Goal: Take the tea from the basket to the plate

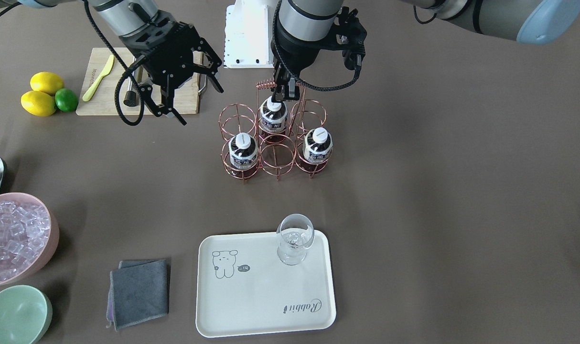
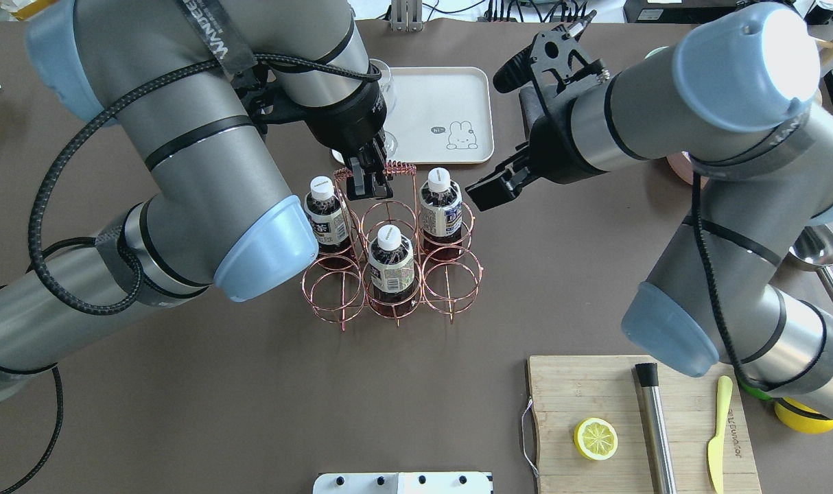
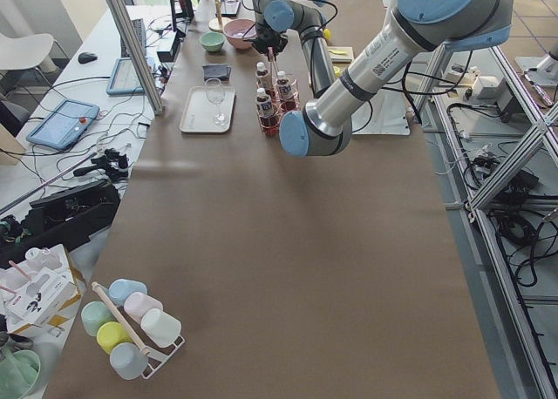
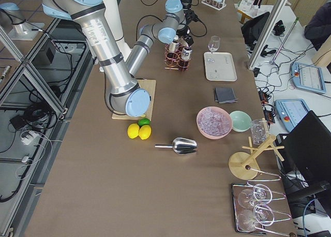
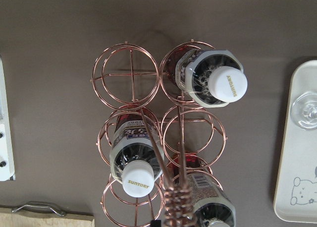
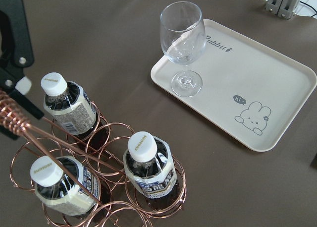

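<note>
Three tea bottles stand in the copper wire basket (image 5: pixel 131 74): one on the robot's side (image 2: pixel 389 257), one at the far left (image 2: pixel 324 213), one at the far right (image 2: pixel 440 206). My left gripper (image 2: pixel 368 184) is over the basket's middle and looks shut on its coiled handle (image 2: pixel 401 168). My right gripper (image 2: pixel 488 137) is open and empty, just right of the far-right bottle (image 1: pixel 242 150). The cream plate (image 1: pixel 252 296) lies beyond the basket and holds a stemmed glass (image 1: pixel 295 239).
A cutting board (image 2: pixel 574 384) with a lemon half, a muddler and a yellow knife lies at the near right. Lemons (image 1: pixel 41 93) and a lime (image 1: pixel 66 100) lie beside it. A pink ice bowl (image 1: pixel 51 229), a green bowl (image 1: pixel 15 313) and a grey cloth (image 1: pixel 139 291) stand right of the plate.
</note>
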Robot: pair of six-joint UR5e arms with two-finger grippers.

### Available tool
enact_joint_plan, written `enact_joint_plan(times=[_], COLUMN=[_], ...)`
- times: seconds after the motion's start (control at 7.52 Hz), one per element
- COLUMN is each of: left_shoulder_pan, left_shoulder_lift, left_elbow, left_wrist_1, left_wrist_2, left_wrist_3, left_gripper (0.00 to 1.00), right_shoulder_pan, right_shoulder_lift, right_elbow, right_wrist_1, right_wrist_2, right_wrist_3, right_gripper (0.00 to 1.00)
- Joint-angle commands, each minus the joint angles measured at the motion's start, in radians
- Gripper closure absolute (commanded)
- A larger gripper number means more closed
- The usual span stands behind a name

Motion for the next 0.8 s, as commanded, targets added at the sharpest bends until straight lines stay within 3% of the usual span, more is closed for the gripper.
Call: enact_joint_plan(times=[0.0, 0.13, 0.67], left_shoulder_pan=[0.000, 0.000, 0.000], left_shoulder_lift=[0.000, 0.000, 0.005], left_elbow=[-0.002, -0.002, 0.000], left_wrist_1=[0.000, 0.000, 0.000], left_wrist_2=[-0.001, -0.001, -0.001], left_wrist_3=[0.000, -0.006, -0.009], left_gripper=[1.00, 1.00, 1.00], right_shoulder_pan=[-0.058, -0.058, -0.058], right_shoulder_lift=[0.044, 0.042, 0.053], right_elbow=[-0.059, -0.088, -0.161], right_wrist_1=[0.033, 0.080, 0.136], right_wrist_2=[-0.088, -0.089, -0.112], right_wrist_3=[-0.021, -0.049, -0.124], right_gripper=[0.03, 0.07, 0.09])
